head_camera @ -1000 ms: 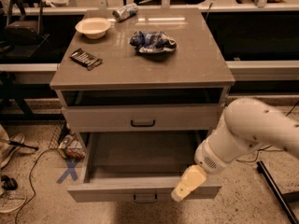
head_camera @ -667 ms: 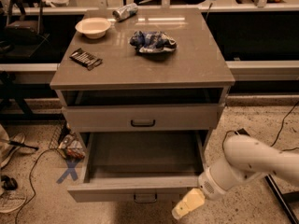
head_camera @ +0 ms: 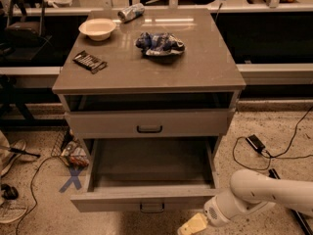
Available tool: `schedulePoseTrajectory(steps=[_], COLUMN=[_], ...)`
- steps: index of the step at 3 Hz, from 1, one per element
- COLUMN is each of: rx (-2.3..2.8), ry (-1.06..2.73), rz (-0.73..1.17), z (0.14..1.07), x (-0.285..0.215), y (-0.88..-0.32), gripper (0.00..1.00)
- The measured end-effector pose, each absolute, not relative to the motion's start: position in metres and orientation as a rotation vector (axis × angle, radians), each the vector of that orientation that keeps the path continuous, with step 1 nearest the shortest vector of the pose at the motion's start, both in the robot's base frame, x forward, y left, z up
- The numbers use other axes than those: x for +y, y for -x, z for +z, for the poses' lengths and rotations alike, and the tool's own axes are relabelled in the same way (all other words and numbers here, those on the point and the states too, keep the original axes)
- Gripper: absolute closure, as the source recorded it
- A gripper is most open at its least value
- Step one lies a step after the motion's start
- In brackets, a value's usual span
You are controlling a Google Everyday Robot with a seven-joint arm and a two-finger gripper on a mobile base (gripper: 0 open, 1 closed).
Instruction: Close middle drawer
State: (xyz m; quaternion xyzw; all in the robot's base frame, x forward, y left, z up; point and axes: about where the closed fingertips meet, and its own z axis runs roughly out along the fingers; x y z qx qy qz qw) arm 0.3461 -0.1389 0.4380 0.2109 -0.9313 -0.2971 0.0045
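Since the earlier frames: gripper [head_camera: 190,225] has dropped from the right end of the drawer front to just below and in front of it, near the floor at the bottom edge of view. The white arm [head_camera: 261,191] has sunk with it and now comes in low from the right.

Gripper: pale yellow tip, pointing down-left, apart from the drawer front. Cannot tell whether it is open or closed.

Middle drawer [head_camera: 146,199]: unchanged, pulled far out of the grey cabinet [head_camera: 146,77]. Deep box open to view, nothing seen inside. Its small dark handle [head_camera: 152,208] sits at the centre of the front panel, left of the gripper.

Upper drawer [head_camera: 146,123]: directly above, front nearly flush with a dark gap over its top edge; same kind of bar handle.

Cabinet top:
- white bowl [head_camera: 98,28], back left
- can [head_camera: 131,12] lying on its side at the back edge
- crumpled blue bag [head_camera: 159,43], near centre
- dark flat packet [head_camera: 89,61], left front

Floor: blue tape cross [head_camera: 73,178] left of the open drawer; black power brick [head_camera: 256,142] with cable to the right.
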Motion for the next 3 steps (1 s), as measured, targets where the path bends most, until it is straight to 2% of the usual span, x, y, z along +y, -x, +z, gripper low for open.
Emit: schedulePoseTrajectory(steps=[1,2,3], rx=[-3.025,-3.082,-3.082], ry=[-0.559,-0.548,-0.548], rz=[-0.910,-0.869,-0.869], z=[0.378,0.362,0.362], x=[-0.137,-0.133,-0.133], y=[-0.388,-0.417,-0.417], gripper=[0.49,0.72,0.96])
